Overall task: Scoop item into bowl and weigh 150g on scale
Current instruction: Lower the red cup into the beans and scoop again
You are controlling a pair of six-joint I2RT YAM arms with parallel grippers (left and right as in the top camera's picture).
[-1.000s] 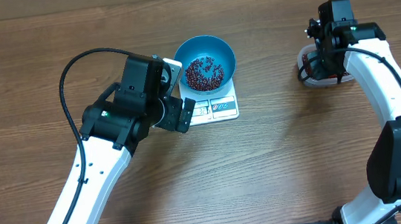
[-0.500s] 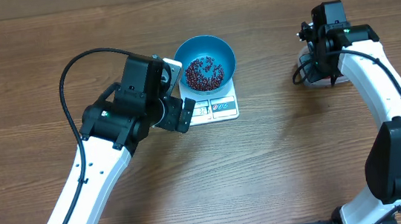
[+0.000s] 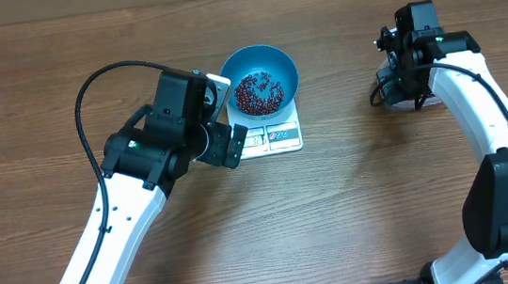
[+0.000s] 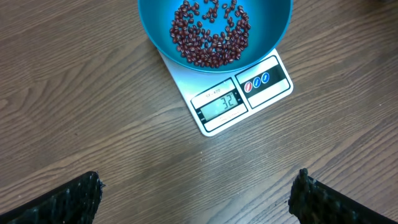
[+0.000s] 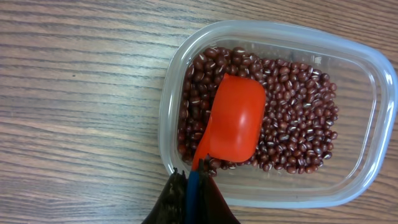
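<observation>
Early days: one blue bowl [image 4: 272,25] on the one scale [image 4: 239,102] mid-surface, thin layer of beans [image 4: 211,34], display says 32. Right hand [image 5: 191,186] clenched on one orange scoop [image 5: 235,118] in one clear tub [image 5: 373,93] toward the right edge; left hand [image 4: 196,199] released, empty. Plenty of scooping left.

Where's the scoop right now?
Right wrist view: orange scoop lies on the beans in the clear tub, handle in the right gripper, well right of the scale.
</observation>
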